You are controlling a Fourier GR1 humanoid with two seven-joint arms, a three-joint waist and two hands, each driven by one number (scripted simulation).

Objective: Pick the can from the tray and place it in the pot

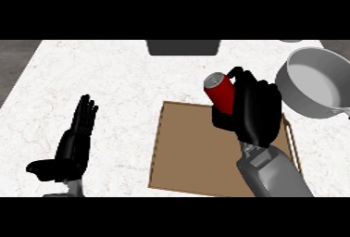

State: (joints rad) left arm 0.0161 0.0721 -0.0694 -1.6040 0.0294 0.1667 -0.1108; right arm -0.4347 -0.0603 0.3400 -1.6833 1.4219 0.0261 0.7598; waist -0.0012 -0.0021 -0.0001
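A red can with a grey top is held tilted above the far edge of the brown tray. My right hand is curled round the can from its right side, thumb low on the can. The grey metal pot stands to the right of the hand, at the counter's right edge, with its inside showing. My left hand rests open at the left of the counter, fingers straight and pointing away, well apart from the tray.
A dark grey box-like object sits at the counter's far edge, beyond the tray. White marbled counter stretches between the left hand and the tray. The pot's handle stub pokes out at the far right.
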